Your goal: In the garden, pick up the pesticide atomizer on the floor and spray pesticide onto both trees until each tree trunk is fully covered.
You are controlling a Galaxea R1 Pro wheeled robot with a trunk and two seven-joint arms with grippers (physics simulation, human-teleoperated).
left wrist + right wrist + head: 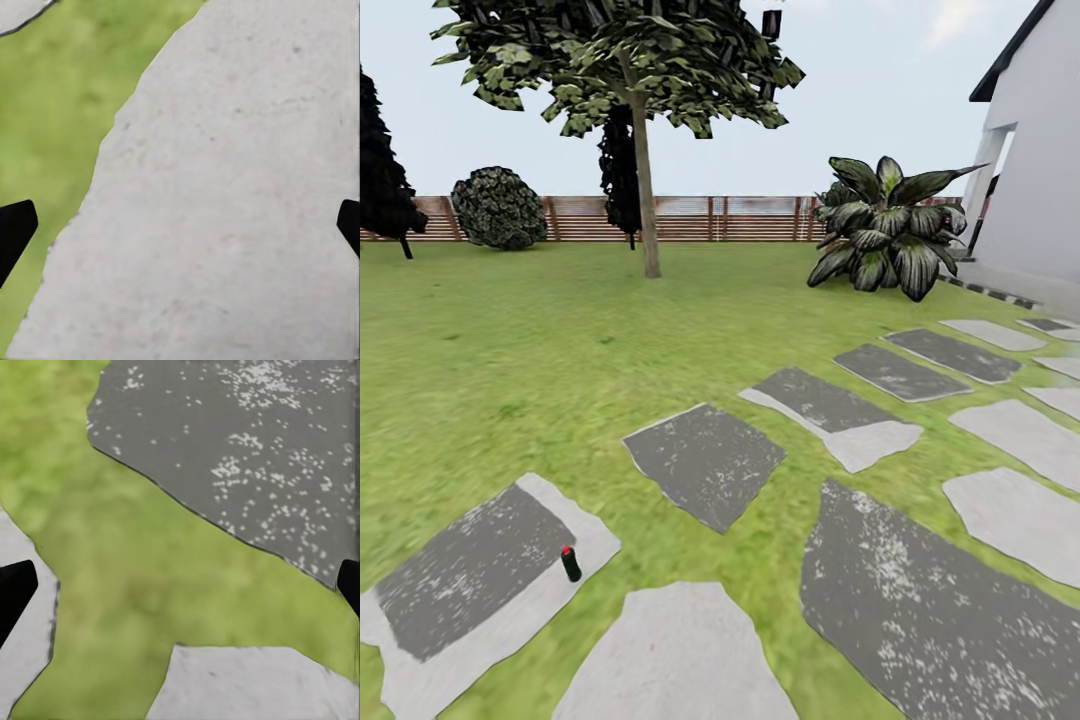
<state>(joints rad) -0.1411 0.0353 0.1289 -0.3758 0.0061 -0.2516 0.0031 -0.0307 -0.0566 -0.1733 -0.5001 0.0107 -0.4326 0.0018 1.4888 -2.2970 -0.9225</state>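
Observation:
The pesticide atomizer (pixel 570 564), a tiny dark bottle with a red tip, stands upright on the edge of a grey paving stone (pixel 470 575) at the lower left of the head view. One tree (pixel 630 60) with ragged grey-green foliage rises far off on the lawn, its trunk (pixel 648 200) straight and grey-beige. My left gripper (pixel 180 232) is open, its dark fingertips (pixel 13 229) wide apart above a pale stone and grass. My right gripper (pixel 180 592) is open too, hanging over grass between a dark stone and pale stones. Nothing lies between either pair of fingers.
Stepping stones (pixel 705 460) run from the near ground toward a white house wall (pixel 1040 180) at the right. A broad-leaf plant (pixel 885 225), a round bush (pixel 500 208) and dark conifers (pixel 380 170) stand before the slatted wooden fence (pixel 690 218). Lawn (pixel 510 330) spreads between.

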